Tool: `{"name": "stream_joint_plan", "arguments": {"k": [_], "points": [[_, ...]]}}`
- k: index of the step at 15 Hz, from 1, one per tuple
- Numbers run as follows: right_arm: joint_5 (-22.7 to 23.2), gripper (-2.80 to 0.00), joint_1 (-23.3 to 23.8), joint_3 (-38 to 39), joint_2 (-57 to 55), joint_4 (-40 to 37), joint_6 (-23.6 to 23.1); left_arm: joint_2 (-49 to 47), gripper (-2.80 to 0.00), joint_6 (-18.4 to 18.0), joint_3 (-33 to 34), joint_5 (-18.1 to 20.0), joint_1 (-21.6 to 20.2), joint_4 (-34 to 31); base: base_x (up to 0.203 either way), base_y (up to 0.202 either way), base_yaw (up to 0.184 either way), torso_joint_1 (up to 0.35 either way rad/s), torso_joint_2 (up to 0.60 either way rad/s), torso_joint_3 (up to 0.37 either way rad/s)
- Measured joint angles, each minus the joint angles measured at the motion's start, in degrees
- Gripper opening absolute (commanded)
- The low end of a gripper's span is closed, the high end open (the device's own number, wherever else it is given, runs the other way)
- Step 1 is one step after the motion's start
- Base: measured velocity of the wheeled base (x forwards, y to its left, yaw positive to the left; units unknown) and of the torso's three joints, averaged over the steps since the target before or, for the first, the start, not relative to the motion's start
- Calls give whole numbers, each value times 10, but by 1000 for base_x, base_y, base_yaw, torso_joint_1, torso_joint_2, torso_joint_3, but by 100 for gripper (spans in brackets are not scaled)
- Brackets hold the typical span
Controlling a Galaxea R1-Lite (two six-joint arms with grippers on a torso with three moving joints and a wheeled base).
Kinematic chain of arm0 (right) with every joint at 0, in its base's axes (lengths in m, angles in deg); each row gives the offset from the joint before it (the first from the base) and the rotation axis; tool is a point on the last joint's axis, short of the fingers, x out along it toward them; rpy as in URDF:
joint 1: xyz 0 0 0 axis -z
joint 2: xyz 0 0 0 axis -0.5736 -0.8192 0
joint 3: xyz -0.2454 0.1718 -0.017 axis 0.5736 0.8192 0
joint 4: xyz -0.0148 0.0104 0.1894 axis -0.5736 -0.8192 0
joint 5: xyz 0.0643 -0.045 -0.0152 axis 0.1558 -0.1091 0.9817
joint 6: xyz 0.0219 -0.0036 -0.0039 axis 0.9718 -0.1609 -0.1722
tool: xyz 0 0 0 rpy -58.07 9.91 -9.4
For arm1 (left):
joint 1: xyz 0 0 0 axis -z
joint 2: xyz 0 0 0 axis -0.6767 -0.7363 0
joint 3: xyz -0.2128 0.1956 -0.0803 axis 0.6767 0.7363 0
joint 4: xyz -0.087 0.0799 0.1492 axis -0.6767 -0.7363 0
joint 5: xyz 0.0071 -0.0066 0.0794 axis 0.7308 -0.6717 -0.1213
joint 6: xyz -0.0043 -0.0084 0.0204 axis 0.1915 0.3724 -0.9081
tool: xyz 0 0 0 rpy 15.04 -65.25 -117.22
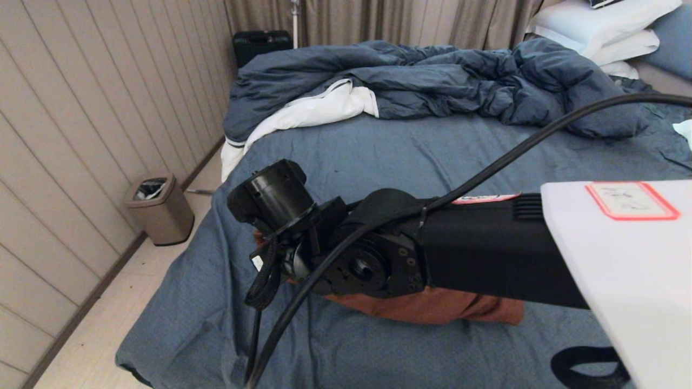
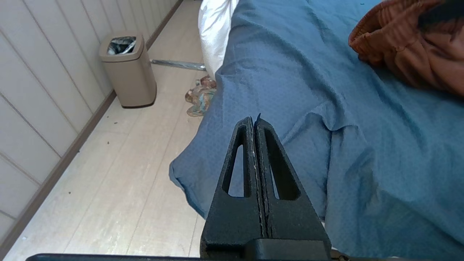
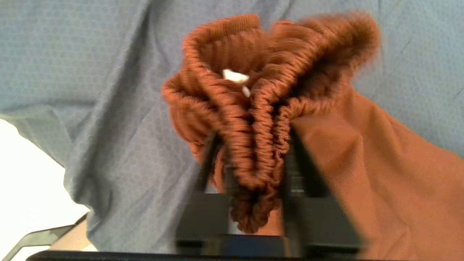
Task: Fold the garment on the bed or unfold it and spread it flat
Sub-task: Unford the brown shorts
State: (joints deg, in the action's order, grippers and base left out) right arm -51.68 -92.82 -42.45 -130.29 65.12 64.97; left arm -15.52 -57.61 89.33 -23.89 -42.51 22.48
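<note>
The rust-brown garment [image 1: 432, 305] lies near the front of the bed [image 1: 405, 156], mostly hidden under my right arm [image 1: 476, 248], which reaches across from the right. In the right wrist view my right gripper [image 3: 253, 141] is shut on the bunched elastic waistband of the garment [image 3: 253, 108], and a bit of white drawstring [image 3: 235, 77] shows in the folds. My left gripper [image 2: 254, 121] is shut and empty, hovering by the bed's front left corner. The garment [image 2: 409, 47] lies well away from it. The white graphic is hidden.
A rumpled dark blue duvet [image 1: 432, 75] with white lining lies across the back of the bed, with white pillows [image 1: 600, 27] at the far right. A beige bin [image 1: 159, 208] stands on the floor by the wall. A crumpled cloth [image 2: 199, 98] lies beside the bed.
</note>
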Motion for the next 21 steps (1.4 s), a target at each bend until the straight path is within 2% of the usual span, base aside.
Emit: {"name": "stream_joint_plan", "arguments": {"k": [10, 11, 14, 17, 19, 21], "points": [[2, 0, 2, -5, 23, 6, 7, 0, -280, 1, 2, 0, 0, 1, 0, 0, 0, 0, 0, 0], [1, -280, 3, -5, 31, 7, 9, 0, -280, 1, 2, 0, 0, 1, 0, 0, 0, 0, 0, 0], [0, -280, 23, 0, 86, 4, 12, 0, -280, 0, 2, 0, 0, 2, 0, 0, 0, 0, 0, 0], [2, -280, 79, 42, 185, -7, 12, 0, -280, -3, -1, -5, -1, -6, 0, 0, 0, 0, 0, 0], [12, -280, 140, 114, 263, -12, 19, -7, -280, -3, -35, -8, -1, -24, 0, 0, 0, 0, 0, 0], [47, -280, 222, 185, 338, -13, 36, -49, -280, 10, -113, -4, -1, -58, 0, 0, 0, 0, 0, 0]]}}
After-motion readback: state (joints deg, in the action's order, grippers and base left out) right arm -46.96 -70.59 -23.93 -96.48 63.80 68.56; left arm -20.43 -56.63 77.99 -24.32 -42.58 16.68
